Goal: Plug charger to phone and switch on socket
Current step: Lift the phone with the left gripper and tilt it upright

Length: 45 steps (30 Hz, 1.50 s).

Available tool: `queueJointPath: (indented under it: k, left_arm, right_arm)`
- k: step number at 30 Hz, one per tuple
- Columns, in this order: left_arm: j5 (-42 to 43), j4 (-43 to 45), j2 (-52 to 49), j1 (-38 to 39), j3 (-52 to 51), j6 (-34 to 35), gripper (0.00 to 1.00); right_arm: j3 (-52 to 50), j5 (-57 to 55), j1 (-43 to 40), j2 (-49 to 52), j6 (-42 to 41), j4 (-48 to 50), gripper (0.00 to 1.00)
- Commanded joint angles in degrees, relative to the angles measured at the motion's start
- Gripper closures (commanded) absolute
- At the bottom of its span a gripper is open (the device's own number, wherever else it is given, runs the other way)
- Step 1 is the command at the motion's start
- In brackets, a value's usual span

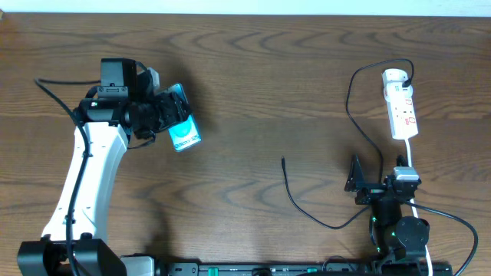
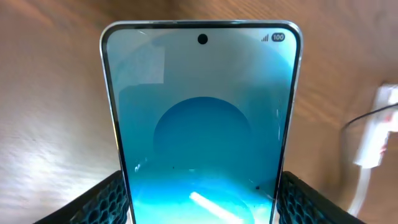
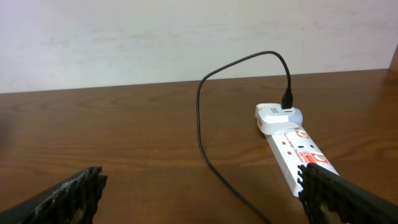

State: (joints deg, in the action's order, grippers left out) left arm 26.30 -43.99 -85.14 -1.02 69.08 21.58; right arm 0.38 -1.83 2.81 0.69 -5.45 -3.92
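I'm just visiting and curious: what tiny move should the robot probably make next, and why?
Probably move the open, empty right pincer toward the loose tip of the charger on the table. The left pincer already grips the phone, so the plug is the missing piece.

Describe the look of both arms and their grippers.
The left arm has a long white link with black joints and a black cable running along it. The right arm is black, with small green lights and a grey block at its wrist. The left gripper has black honeycomb-patterned fingers; the right gripper has black, rough-textured ones.
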Motion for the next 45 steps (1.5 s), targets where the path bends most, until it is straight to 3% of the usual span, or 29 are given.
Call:
queueJointPath:
  k: [1, 10, 20, 29, 40, 45]
  left_arm:
    - [5.7, -1.0, 1.2, -0.2, 0.8, 14.6, 0.93]
    - [14.5, -0.9, 1.2, -0.3, 0.8, 39.0, 0.93]
    - [33.9, -0.7, 1.2, -4.9, 0.8, 53.3, 0.93]
    - [47.5, -0.7, 1.2, -9.6, 0.8, 56.5, 0.93]
    - [48.0, -0.7, 1.2, -9.7, 0.8, 56.5, 0.93]
    - [43.4, -0.8, 1.2, -9.7, 0.8, 53.7, 0.93]
  right_arm:
    - [-0.1, 0.0, 0.4, -0.3, 0.4, -0.2, 0.01]
    - [-0.1, 0.0, 0.4, -0.3, 0.4, -0.2, 0.01]
    - [-0.1, 0.0, 0.4, -0.3, 0.3, -0.2, 0.01]
    - [-0.1, 0.0, 0.4, -0.3, 0.4, -0.2, 0.01]
    - [-0.1, 0.0, 0.4, -0.3, 0.4, -0.2, 0.01]
    - [-0.1, 0.0, 0.4, -0.3, 0.4, -0.2, 0.01]
